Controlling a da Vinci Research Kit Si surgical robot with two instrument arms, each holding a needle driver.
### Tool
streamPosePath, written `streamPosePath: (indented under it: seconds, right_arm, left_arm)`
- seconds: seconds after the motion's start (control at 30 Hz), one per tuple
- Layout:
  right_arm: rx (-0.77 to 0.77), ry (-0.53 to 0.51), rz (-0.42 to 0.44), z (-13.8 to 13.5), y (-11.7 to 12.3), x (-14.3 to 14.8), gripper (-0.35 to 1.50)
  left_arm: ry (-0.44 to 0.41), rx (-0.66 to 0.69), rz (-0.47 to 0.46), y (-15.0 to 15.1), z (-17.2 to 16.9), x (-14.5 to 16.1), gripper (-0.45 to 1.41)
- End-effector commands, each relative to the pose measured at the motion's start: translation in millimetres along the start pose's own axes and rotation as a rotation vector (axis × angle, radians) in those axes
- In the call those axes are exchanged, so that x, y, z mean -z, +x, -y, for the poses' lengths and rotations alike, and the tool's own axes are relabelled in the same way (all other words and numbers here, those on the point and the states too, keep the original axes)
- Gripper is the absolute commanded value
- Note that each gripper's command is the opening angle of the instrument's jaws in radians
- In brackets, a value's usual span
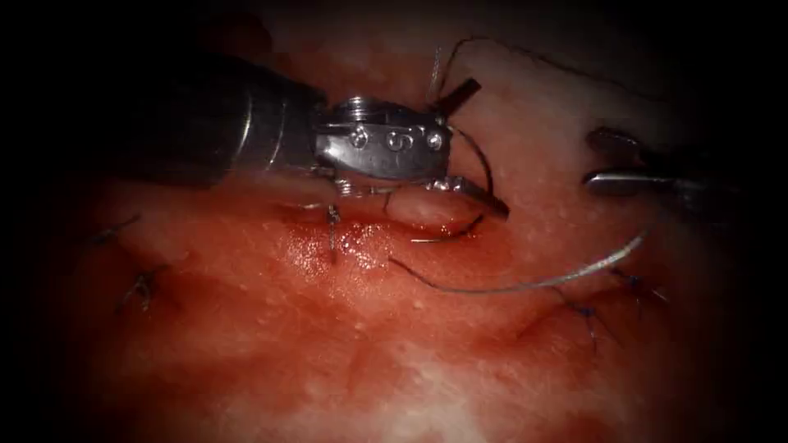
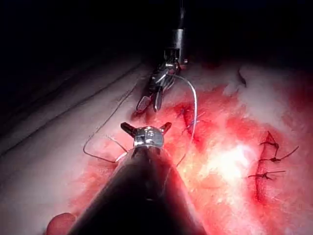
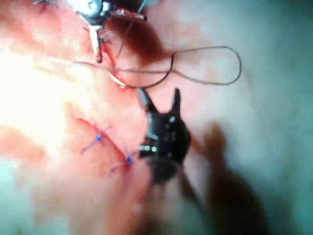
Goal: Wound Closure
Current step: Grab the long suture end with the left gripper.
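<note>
L tool (image 1: 472,139) comes in from the endoscope view's left, jaws wide apart: upper jaw points up-right near the dark thread (image 1: 480,156), lower jaw lies down-right against the tissue (image 1: 394,353) at the cut's (image 1: 427,215) upper lip. Nothing clamped between them as far as I can see; the lower jaw touches or presses tissue, can't tell which. In left wrist view the same tool (image 2: 146,128) shows both jaws splayed out sideways, empty.

R tool (image 1: 603,160) sits at the endoscope view's right, well apart from the L tool, jaws apart, holding nothing. In right wrist view its (image 3: 159,100) two jaws stand spread in a V just beside the needle's end, not on it.

Needle (image 1: 525,285): dark arc by the L tool's jaws, bowing right, from behind the upper jaw down past the lower jaw to the cut. Not clearly in the tissue; tip end too thin to tell. Thread is seen in left wrist view (image 2: 193,105) as a pale arc between the two tools.

Thread runs from near the L tool's upper jaw up and away to the right; in right wrist view it (image 3: 230,54) forms a wide loop on pale tissue.

Around: finished stitches (image 1: 139,283) left, more stitches w/ blue knots (image 1: 587,313) lower right. Red fluid (image 1: 328,254) glistens below the cut.
</note>
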Motion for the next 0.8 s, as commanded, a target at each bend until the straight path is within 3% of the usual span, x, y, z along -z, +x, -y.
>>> streamPosePath:
  seconds: [0.03,0.3,0.6,0.8]
  right_arm:
    - [-0.001,0.004,0.001,0.3,-0.6,-0.6,1.33]
    - [-0.001,0.009,0.005,0.6,-0.7,-0.4,1.33]
    - [0.0,0.01,0.005,0.7,-0.7,-0.4,1.33]
    - [0.0,0.002,0.006,0.9,-0.8,-1.0,1.31]
  left_arm:
    - [-0.011,0.002,-0.005,0.4,-0.5,0.1,1.25]
    - [-0.06,-0.013,-0.009,0.6,-4.2,8.0,1.16]
    - [-0.101,0.03,-0.025,1.5,-7.4,6.3,1.11]
    - [-0.091,0.06,0.007,3.4,-9.6,3.8,0.94]
